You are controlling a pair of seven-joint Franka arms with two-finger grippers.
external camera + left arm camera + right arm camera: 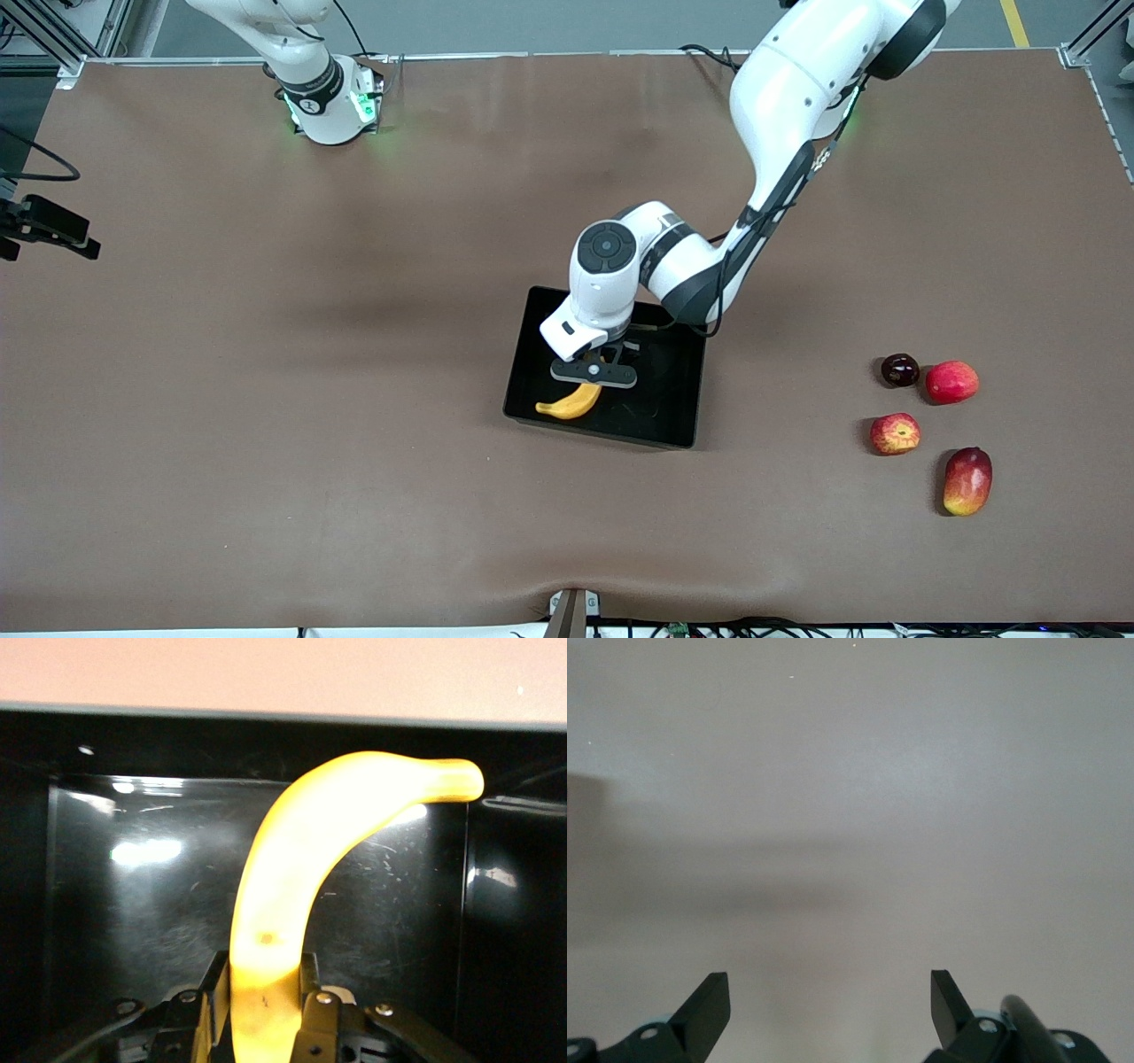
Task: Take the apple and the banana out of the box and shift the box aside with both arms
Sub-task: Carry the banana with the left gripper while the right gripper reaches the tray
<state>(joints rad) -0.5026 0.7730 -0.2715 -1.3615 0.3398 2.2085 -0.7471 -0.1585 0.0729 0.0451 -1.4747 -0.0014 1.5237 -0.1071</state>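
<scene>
My left gripper is above the black box, shut on one end of the yellow banana. In the left wrist view the fingers press both sides of the banana, which curves out over the box floor toward a wall. I cannot tell whether the banana touches the floor. The red apple with yellowish streaks lies on the table toward the left arm's end. My right gripper hangs open over bare table with nothing between its fingers; the right arm is moving.
Near the apple lie a dark purple round fruit, another red round fruit and a red-yellow mango. My right gripper juts in at the table edge on the right arm's end.
</scene>
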